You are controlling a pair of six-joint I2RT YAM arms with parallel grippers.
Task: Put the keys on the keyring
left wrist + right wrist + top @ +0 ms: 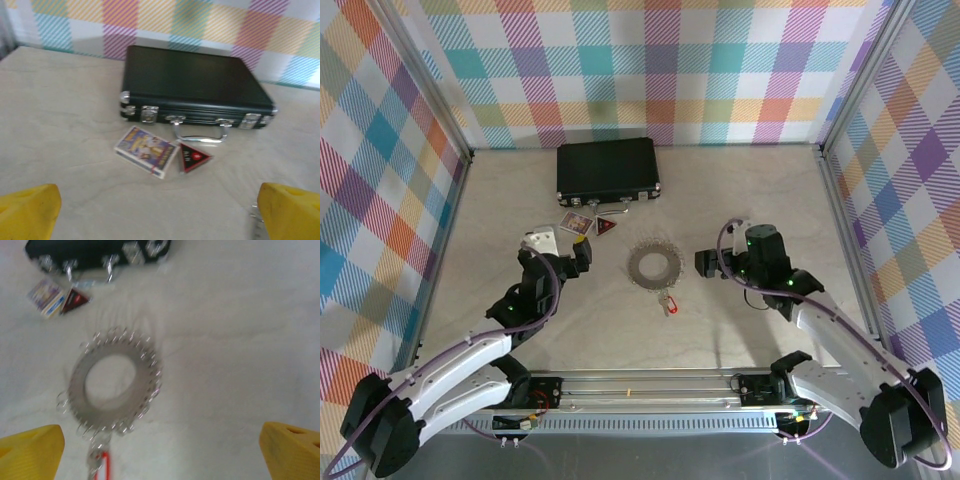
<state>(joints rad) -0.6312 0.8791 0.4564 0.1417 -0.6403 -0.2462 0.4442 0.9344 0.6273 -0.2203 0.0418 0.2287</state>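
The keyring (653, 267) lies on the table (770, 200) between the left gripper (582, 257) and the right gripper (706, 265). It sits ahead of the right claw, with the keys (667, 303) touching its edge nearest that claw. Ahead of the left claw a picture card (146, 150) and a triangular card (194, 158) lie side by side, with the case (192, 85) behind them.

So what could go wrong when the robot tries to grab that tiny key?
The keys are very small and lie flat right beside the keyring, so the open right pincer might push the ring away or pinch both together. The ring's many little loops could also catch on a fingertip. And such a thin key may simply slip out.
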